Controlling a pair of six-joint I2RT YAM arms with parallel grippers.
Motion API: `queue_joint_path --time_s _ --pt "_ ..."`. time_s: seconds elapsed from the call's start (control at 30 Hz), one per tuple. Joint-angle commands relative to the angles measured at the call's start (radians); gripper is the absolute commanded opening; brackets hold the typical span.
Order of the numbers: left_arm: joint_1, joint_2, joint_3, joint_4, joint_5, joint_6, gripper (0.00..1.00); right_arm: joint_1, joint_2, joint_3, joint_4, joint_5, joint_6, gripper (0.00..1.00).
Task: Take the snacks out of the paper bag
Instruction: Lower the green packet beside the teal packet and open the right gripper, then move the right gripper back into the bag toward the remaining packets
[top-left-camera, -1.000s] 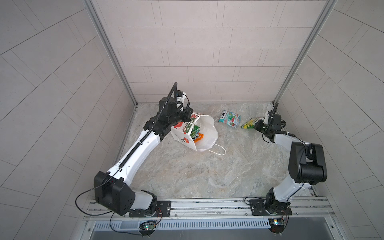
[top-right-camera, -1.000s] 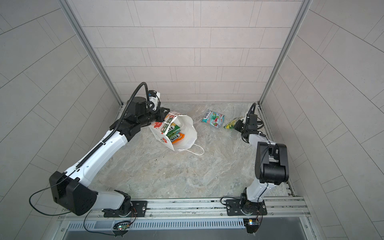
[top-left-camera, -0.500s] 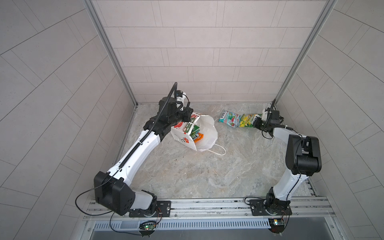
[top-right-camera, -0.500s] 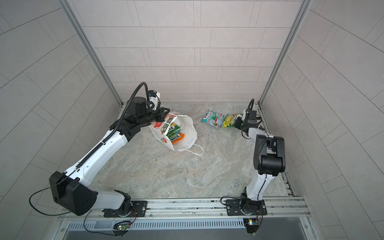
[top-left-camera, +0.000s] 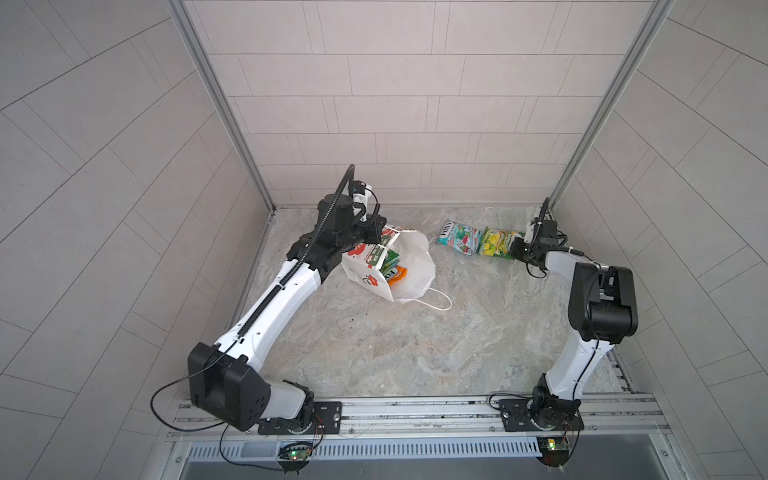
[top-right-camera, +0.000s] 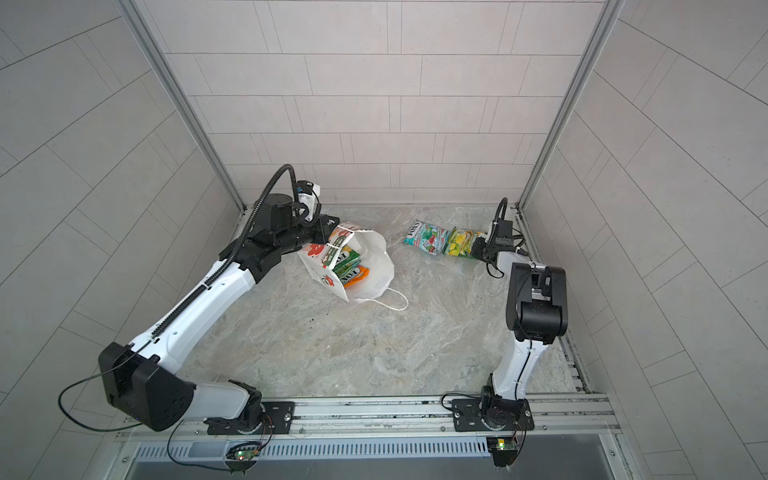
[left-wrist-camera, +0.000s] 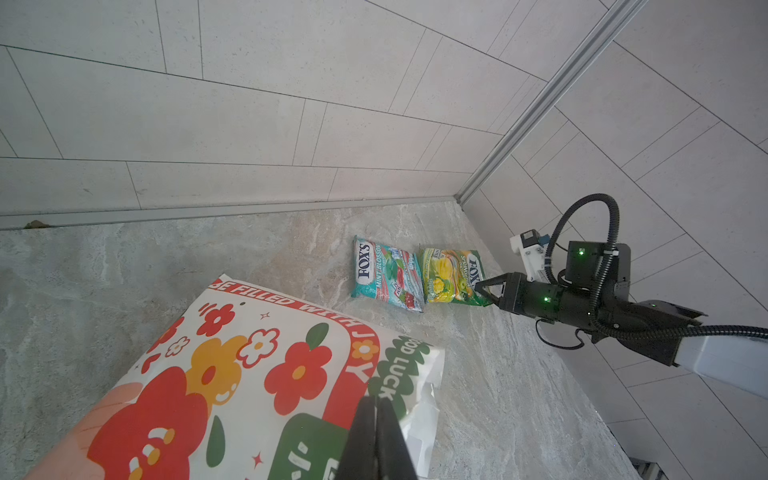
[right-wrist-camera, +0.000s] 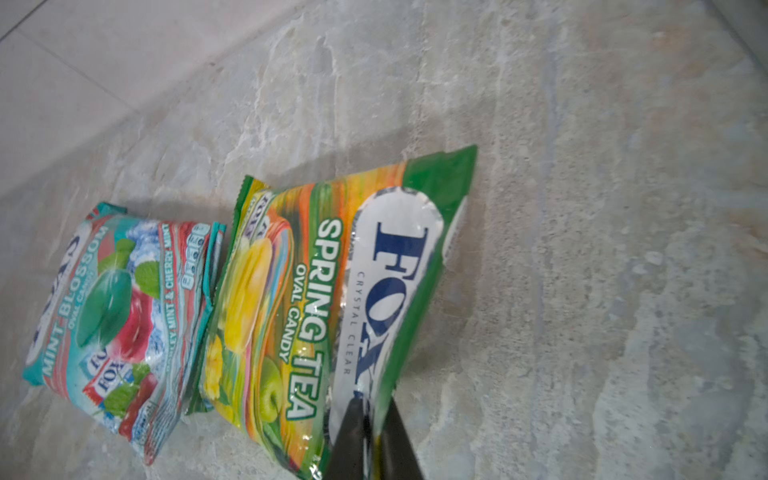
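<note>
The white paper bag (top-left-camera: 411, 266) (top-right-camera: 374, 266) with red flowers lies tilted on the floor, mouth open. Several snacks (top-left-camera: 392, 268) (top-right-camera: 347, 266) show inside it. My left gripper (top-left-camera: 380, 235) (left-wrist-camera: 377, 401) is shut on the bag's rim (left-wrist-camera: 399, 374). A teal-red snack packet (top-left-camera: 459, 237) (left-wrist-camera: 384, 272) (right-wrist-camera: 112, 316) lies flat at the back. A green-yellow packet (top-left-camera: 496, 242) (left-wrist-camera: 451, 276) (right-wrist-camera: 311, 299) lies right beside it, edges touching. My right gripper (top-left-camera: 515, 247) (left-wrist-camera: 478, 285) (right-wrist-camera: 372, 403) is low at the floor, its jaws closed on this packet's near edge.
The tiled back wall and the right corner post (top-left-camera: 582, 145) stand close behind the two packets. The bag's cord handle (top-left-camera: 436, 297) trails on the marble floor toward the front. The arm bases sit on the front rail (top-left-camera: 415, 409).
My right gripper has brought the green-yellow packet leftward against the teal-red one and down to the floor. The left gripper and the bag have not moved.
</note>
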Motion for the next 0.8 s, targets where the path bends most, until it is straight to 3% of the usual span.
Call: queue_joint_path --time_s 0.0,0.13,0.23,0.53,0.77 --pt "-0.003 -0.01 -0.003 0.012 0.001 0.014 0.0 -0.004 0.015 0.031 -0.04 0.068 -0.023 0.29" --pt "-0.003 -0.01 -0.003 0.01 0.003 0.014 0.0 -0.004 0.001 0.035 -0.066 0.104 -0.011 0.46" --pt "-0.003 -0.012 -0.002 0.009 0.004 0.016 0.0 -0.004 -0.029 0.021 -0.065 0.091 0.008 0.51" --pt "-0.003 -0.009 0.0 0.01 0.016 0.017 0.0 0.006 -0.227 -0.147 0.075 -0.133 0.103 0.53" --pt "-0.003 -0.01 0.003 0.005 0.038 0.021 0.0 0.138 -0.437 -0.264 0.097 -0.231 0.096 0.53"
